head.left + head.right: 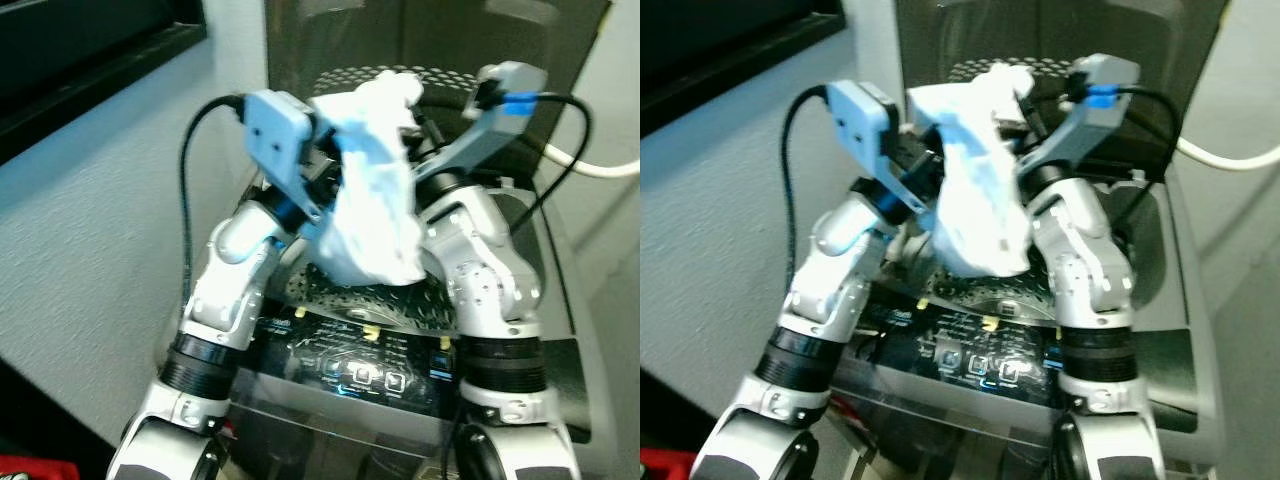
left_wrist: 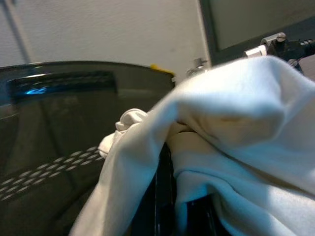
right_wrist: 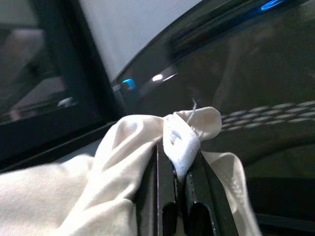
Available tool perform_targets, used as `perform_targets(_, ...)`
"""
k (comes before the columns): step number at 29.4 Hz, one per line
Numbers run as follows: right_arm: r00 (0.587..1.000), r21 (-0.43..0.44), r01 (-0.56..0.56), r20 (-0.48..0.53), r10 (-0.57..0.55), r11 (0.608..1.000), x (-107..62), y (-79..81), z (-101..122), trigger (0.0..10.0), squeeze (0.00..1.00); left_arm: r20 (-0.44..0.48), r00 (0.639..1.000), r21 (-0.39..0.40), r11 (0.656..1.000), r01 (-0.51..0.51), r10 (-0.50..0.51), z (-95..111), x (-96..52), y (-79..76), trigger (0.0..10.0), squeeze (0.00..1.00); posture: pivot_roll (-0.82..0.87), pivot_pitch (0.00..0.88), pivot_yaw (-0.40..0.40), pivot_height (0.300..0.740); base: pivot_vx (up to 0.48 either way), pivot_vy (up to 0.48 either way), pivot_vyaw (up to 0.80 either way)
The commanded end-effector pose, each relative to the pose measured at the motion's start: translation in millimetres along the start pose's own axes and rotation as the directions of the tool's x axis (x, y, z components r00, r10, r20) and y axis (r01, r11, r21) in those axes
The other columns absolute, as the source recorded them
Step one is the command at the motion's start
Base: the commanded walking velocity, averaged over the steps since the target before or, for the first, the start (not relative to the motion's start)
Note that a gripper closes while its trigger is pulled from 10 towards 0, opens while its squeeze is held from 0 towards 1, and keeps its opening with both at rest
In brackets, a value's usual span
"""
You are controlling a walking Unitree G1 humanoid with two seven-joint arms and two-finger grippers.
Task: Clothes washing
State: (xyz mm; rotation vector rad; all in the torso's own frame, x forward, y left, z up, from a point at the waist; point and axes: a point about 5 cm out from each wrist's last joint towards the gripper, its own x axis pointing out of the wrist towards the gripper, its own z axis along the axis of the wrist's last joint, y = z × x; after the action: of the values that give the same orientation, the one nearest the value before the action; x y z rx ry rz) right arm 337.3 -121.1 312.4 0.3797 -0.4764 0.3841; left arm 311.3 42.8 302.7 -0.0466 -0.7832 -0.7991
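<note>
1. Looking through the left eye view: both silver arms are raised over a top-loading washing machine [image 1: 560, 300] with its dark lid [image 1: 440, 40] up. A bunched white garment [image 1: 372, 190] hangs between the two wrists, above the perforated drum rim [image 1: 370, 300]. The left gripper [image 1: 325, 150] sits at 9 o'clock of the cloth, the right gripper [image 1: 425, 135] at 3 o'clock. The lit control panel [image 1: 365, 375] lies at 6 o'clock under the cloth. A white hose [image 1: 590, 165] runs at 3 o'clock near the machine's rear. The pale wall [image 1: 90, 230] is at 9 o'clock.
2. Right eye view: same scene. The garment is lifted clear of the tub, top end bunched at 12 o'clock between the wrist cameras, and the bulk droops toward 6 o'clock.
3. Left wrist view: cloth drapes over the fingers and hides them, with only a dark sliver at 6 o'clock. Cannot tell how the left pincer stands. The lid's dark glass is at 9 o'clock.
4. Right wrist view: the right pincer's black fingers [image 3: 197, 191] are pressed close together, pinching a fold of the garment. A small tuft pokes out past the tips, and the rest trails off toward 8 o'clock.
</note>
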Motion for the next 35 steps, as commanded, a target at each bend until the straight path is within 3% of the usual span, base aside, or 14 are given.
perform_targets(1,1.0,-0.027,-0.02,-0.01,0.019,0.999,4.2,7.5,-1.4,10.0,0.0,0.026,0.998,-0.014,0.998,0.061,-0.06,5.4,2.9,-7.2,10.0,0.0,0.06,0.001,-0.008,0.74,0.0,0.0,0.0)
perform_targets(2,1.0,-0.027,-0.02,-0.01,0.019,0.999,4.2,7.5,-1.4,10.0,0.0,0.026,0.998,-0.014,0.998,0.061,-0.06,5.4,2.9,-7.2,10.0,0.0,0.06,0.001,-0.008,0.74,0.0,0.0,0.0)
perform_targets(3,0.999,-0.095,0.021,-0.045,-0.026,0.995,6.5,1.5,-5.6,10.0,0.0,0.015,0.996,-0.018,0.996,0.088,-0.088,3.2,2.8,-10.3,10.0,0.0,0.06,0.0,-0.011,0.74,0.0,0.0,0.0)
perform_targets(4,0.987,-0.245,0.079,-0.117,-0.11,0.966,10.3,-9.8,-15.9,10.0,0.0,-0.034,0.992,-0.005,0.993,0.118,-0.118,-6.1,1.2,-12.7,10.0,0.0,0.06,0.0,-0.012,0.74,0.0,0.0,0.0)
perform_targets(5,0.982,-0.288,0.088,-0.134,-0.131,0.953,11.0,-12.8,-18.6,10.0,0.0,-0.051,0.991,0.001,0.992,0.123,-0.123,-9.4,0.6,-12.6,10.0,0.0,0.06,0.0,-0.012,0.74,0.0,0.0,0.0)
perform_targets(13,0.958,-0.41,0.073,-0.223,-0.178,0.909,11.6,-19.5,-31.1,10.0,0.0,-0.215,0.976,0.088,0.994,0.058,-0.038,-40.5,-13.3,8.8,10.0,0.0,0.06,0.0,-0.021,0.74,0.0,0.0,0.0)
perform_targets(18,0.926,-0.462,0.074,-0.297,-0.232,0.884,4.1,-28.1,-45.3,10.0,0.0,-0.322,0.945,0.112,0.993,-0.03,0.065,-66.9,-32.7,26.5,10.0,0.0,0.06,0.001,-0.023,0.74,0.0,0.0,0.0)
perform_targets(26,0.893,-0.556,0.109,-0.308,-0.326,0.824,-4.3,-44.7,-50.3,10.0,0.0,-0.3,0.954,0.017,1.0,-0.004,0.009,-75.9,-30.1,12.7,10.0,0.0,0.05,0.006,-0.021,0.74,0.0,0.0,0.0)
perform_targets(27,0.888,-0.569,0.102,-0.318,-0.333,0.816,-6.2,-46.4,-52.1,10.0,0.11,-0.305,0.952,0.005,1.0,0.005,-0.003,-79.1,-29.9,10.2,10.0,0.01,0.05,0.006,-0.021,0.74,0.0,0.0,0.0)
perform_targets(29,0.884,-0.579,0.096,-0.325,-0.337,0.81,-7.3,-47.4,-53.3,10.0,0.11,-0.309,0.951,0.002,1.0,0.011,-0.01,-82.0,-29.7,8.9,10.0,0.01,0.05,0.006,-0.021,0.74,0.0,0.0,0.0)
perform_targets(30,0.873,-0.582,0.093,-0.343,-0.347,0.808,-10.0,-49.2,-55.6,10.0,1.0,-0.335,0.942,0.012,1.0,0.018,-0.013,-89.2,-31.7,7.2,10.0,1.0,0.04,0.01,-0.013,0.74,0.0,0.0,0.0)
perform_targets(35,0.859,-0.585,0.095,-0.36,-0.363,0.805,-13.2,-51.7,-56.6,10.0,1.0,-0.373,0.928,0.043,0.999,0.012,0.005,-96.7,-35.4,10.1,10.0,1.0,0.03,0.01,-0.014,0.74,0.0,0.0,0.0)
